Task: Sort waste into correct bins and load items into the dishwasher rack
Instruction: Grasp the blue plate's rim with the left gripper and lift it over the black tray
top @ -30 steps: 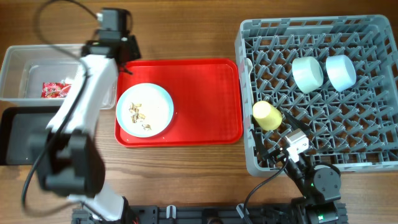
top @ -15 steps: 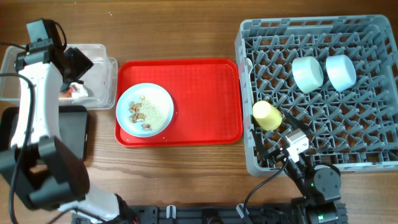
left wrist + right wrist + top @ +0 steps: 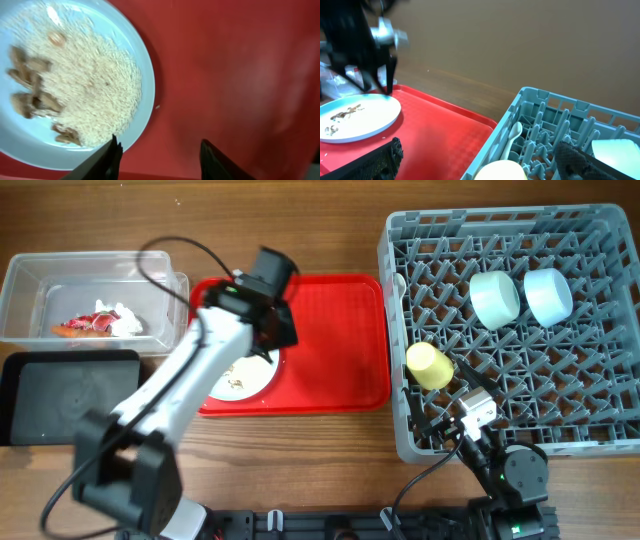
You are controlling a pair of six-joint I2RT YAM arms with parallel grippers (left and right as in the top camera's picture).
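My left gripper is open and empty, low over the red tray, with its left finger at the right rim of the pale blue plate. Beige food scraps lie on the plate. The clear tub holds the red wrapper, the white tissue and a small orange carrot. The black tray lies in front of the tub. The grey rack holds the mint-green bowl, light blue bowl, yellow cup and white spoon. My right gripper is open and empty at the rack's front left corner.
The red serving tray lies between the bins and the rack, with the plate on its left half. My left arm crosses diagonally over the black tray's right end and the plate.
My left arm has swung from over the clear tub to the red tray beside the plate. The tissue and carrot now lie in the tub with the wrapper. The right arm has not moved.
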